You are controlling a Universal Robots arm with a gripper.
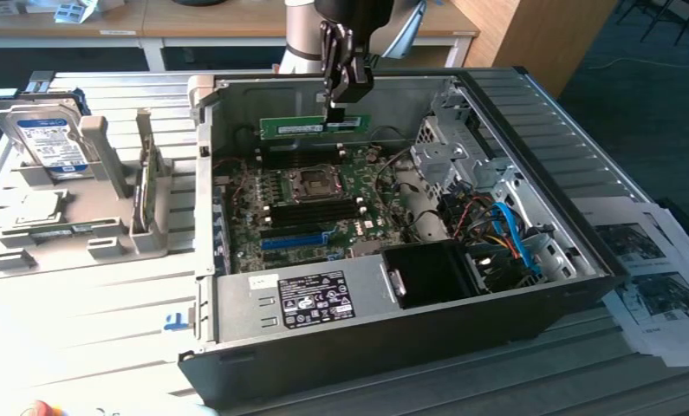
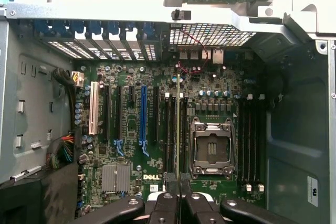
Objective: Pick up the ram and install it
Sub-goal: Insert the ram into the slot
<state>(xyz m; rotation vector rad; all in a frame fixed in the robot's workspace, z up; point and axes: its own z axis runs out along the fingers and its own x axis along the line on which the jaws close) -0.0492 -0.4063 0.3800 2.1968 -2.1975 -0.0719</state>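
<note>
While the gripper (image 1: pixel 341 111) hangs over the open computer case (image 1: pixel 575 147), its fingers (image 2: pixel 166 203) are closed tightly on the ram (image 1: pixel 315 126), pinching its upper edge nearer to the end on the exterior view's right. The ram is a green stick with a white sticker. It is held level and standing on its long edge, above the motherboard (image 1: pixel 309 212) and well clear of the far wall of the case. It is not seated in a slot. From the wrist view, the ram appears edge-on as a thin line between the fingers, lying over the memory slots (image 2: pixel 170 129) just beside the processor socket (image 2: pixel 211 148). Outside the case, on the exterior view's left, a grey holder (image 1: pixel 95 230) carries a hard drive (image 1: pixel 49 139) and a square processor chip (image 1: pixel 38 211). Printed papers (image 1: pixel 656 277) lie on the exterior view's right.
</note>
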